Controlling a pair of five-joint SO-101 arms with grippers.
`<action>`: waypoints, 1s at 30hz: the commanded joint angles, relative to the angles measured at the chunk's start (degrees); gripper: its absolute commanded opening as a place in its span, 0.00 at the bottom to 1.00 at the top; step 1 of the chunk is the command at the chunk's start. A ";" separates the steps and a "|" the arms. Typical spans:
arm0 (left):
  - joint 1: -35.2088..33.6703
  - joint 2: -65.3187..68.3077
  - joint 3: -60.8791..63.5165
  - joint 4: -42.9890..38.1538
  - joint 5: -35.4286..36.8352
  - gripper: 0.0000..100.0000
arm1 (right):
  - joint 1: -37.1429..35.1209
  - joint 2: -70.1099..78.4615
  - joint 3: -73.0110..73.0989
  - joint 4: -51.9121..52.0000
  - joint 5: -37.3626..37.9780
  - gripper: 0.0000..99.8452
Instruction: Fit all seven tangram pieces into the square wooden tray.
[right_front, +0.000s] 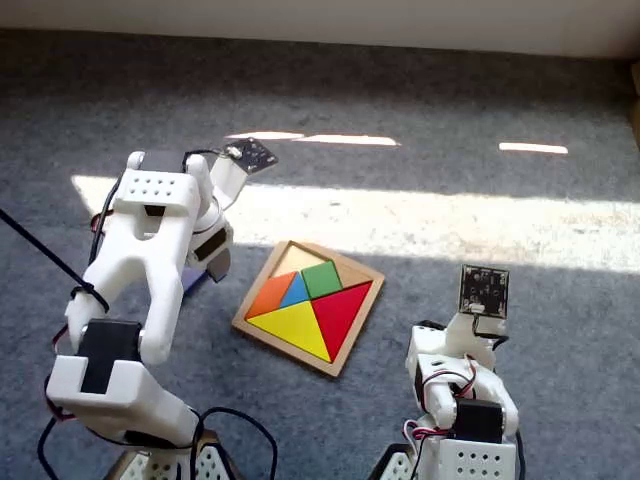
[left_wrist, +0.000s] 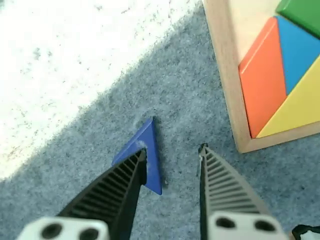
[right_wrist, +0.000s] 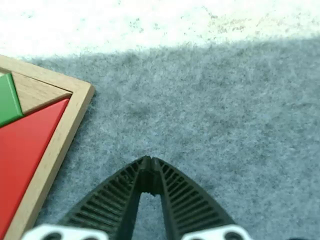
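The square wooden tray (right_front: 285, 350) lies in the middle of the grey carpet. Inside it sit an orange piece (right_front: 270, 293), a small blue piece (right_front: 294, 291), a green square (right_front: 321, 278), a red triangle (right_front: 342, 308) and a yellow triangle (right_front: 295, 325). Bare wood (right_front: 297, 258) shows at its far corner. A loose blue triangle (left_wrist: 150, 150) lies flat on the carpet beside the tray's rim (left_wrist: 225, 75). My left gripper (left_wrist: 172, 149) is open just above it, one finger over the piece. My right gripper (right_wrist: 150, 160) is shut over bare carpet beside the tray's rim (right_wrist: 55, 145).
A bright band of sunlight (right_front: 430, 220) crosses the carpet behind the tray. The right arm (right_front: 460, 380) sits folded at the near right. Cables (right_front: 225, 425) trail by the left arm's base.
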 joint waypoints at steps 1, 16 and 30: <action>-5.49 -2.77 -2.68 0.18 0.35 0.27 | 0.66 -0.57 7.25 -1.01 0.53 0.01; -13.49 -2.42 12.35 -18.02 -4.48 0.29 | 0.66 -0.57 7.25 -1.01 0.53 0.01; -12.18 0.13 16.84 -25.58 -4.48 0.24 | 0.66 -0.57 7.25 -1.01 0.53 0.01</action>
